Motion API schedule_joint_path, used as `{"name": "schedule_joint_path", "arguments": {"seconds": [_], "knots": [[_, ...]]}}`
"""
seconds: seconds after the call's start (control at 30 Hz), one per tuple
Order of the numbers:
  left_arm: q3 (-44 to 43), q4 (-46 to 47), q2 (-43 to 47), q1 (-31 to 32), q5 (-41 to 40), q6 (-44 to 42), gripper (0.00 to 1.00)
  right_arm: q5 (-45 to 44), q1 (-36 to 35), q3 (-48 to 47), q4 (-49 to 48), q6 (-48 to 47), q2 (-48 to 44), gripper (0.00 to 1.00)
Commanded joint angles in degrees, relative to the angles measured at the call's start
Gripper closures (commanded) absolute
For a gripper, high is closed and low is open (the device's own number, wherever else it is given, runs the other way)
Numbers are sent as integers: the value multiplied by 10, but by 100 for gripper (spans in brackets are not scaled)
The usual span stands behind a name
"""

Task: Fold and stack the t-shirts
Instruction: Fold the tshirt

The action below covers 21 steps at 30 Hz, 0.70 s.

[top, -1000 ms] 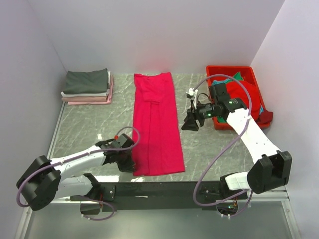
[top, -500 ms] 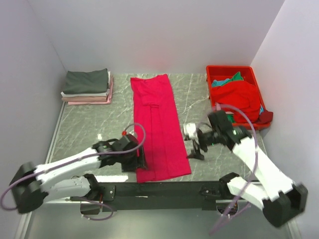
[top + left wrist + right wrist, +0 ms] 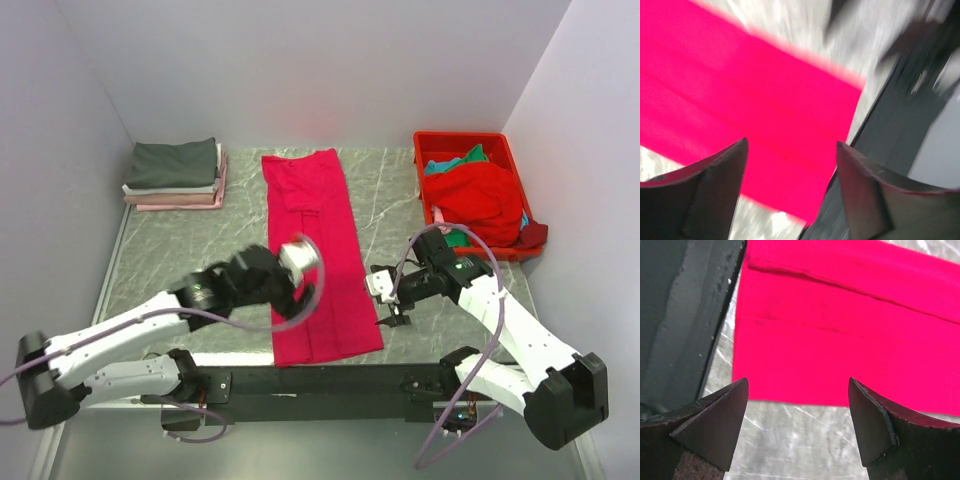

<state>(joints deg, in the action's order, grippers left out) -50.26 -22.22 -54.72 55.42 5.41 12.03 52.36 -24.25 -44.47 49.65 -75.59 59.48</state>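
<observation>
A large crimson-pink t-shirt lies folded into a long narrow strip down the middle of the table. My left gripper hovers open over its near left part; the left wrist view is blurred, and the pink cloth lies below the empty gripper. My right gripper stands wide open just right of the strip's near right edge. In the right wrist view the shirt's edge lies beyond the empty gripper. Folded t-shirts, dark grey on top, are stacked at the back left.
A red plastic bin at the back right holds crumpled red and teal shirts. A black rail runs along the table's near edge, close to the strip's near end. Grey marble table shows on both sides of the strip.
The left gripper has opened, risen and swung right over the shirt's near end. The right arm came nearer along the strip's right edge, opening wide. The strip's near end shifted right.
</observation>
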Motion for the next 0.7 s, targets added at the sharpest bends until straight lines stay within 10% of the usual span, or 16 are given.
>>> {"name": "schedule_joint_path", "arguments": {"seconds": [0.0, 0.3, 0.67], "knots": [[41, -60, -30, 63, 16, -160, 27, -13, -3, 22, 0, -55, -14, 14], [91, -82, -67, 253, -52, -300, 29, -9, -3, 41, -10, -47, -8, 15], [151, -27, -148, 272, -132, -351, 34, -35, -19, 54, -38, -25, -9, 16]]}}
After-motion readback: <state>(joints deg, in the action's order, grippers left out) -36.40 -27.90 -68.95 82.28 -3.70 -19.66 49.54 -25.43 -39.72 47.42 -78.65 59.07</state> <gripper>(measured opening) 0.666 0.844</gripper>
